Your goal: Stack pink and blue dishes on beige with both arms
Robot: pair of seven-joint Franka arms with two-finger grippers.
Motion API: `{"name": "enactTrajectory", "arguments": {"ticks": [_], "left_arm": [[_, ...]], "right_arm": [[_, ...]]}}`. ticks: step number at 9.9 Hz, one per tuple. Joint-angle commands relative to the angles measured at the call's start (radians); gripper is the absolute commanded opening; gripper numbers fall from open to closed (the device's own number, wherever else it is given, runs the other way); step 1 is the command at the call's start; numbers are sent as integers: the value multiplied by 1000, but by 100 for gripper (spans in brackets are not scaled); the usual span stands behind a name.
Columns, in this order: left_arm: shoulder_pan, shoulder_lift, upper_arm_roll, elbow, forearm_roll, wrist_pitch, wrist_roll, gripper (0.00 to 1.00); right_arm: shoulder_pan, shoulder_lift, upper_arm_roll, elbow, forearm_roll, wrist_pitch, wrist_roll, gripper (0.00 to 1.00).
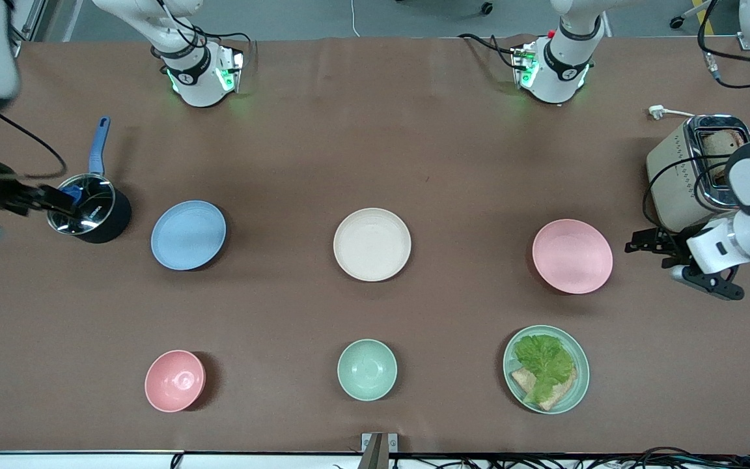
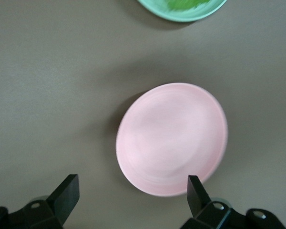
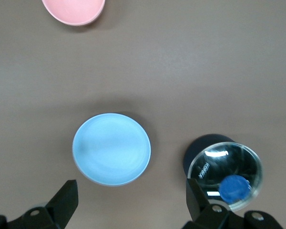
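Note:
Three equal plates lie in a row across the table's middle: the pale blue plate toward the right arm's end, the beige plate in the centre, the pale pink plate toward the left arm's end. My left gripper hangs open beside the pink plate, at the table's end, holding nothing. My right gripper is open and empty over the saucepan's rim, just off the blue plate.
A dark navy saucepan with a blue handle stands beside the blue plate. A toaster stands by the left arm's hand. Nearer the camera are a pink bowl, a mint bowl and a mint plate with lettuce and bread.

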Motion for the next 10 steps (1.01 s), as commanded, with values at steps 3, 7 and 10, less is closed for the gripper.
{"name": "enactTrajectory", "arguments": {"ticks": [3,7,10], "left_arm": [[17,176,-5,-45,-9,165,147,80],[18,237,-6,-36,-13,182,141,41],[17,240,-8,-26,-21,173,135,7]], "right_arm": [[-118,130,2,-215,211,283,-387,100],[-173,292,1,-258,437,408,-731,100],[-153,347,5,-298,540,482,-808,97]]}}
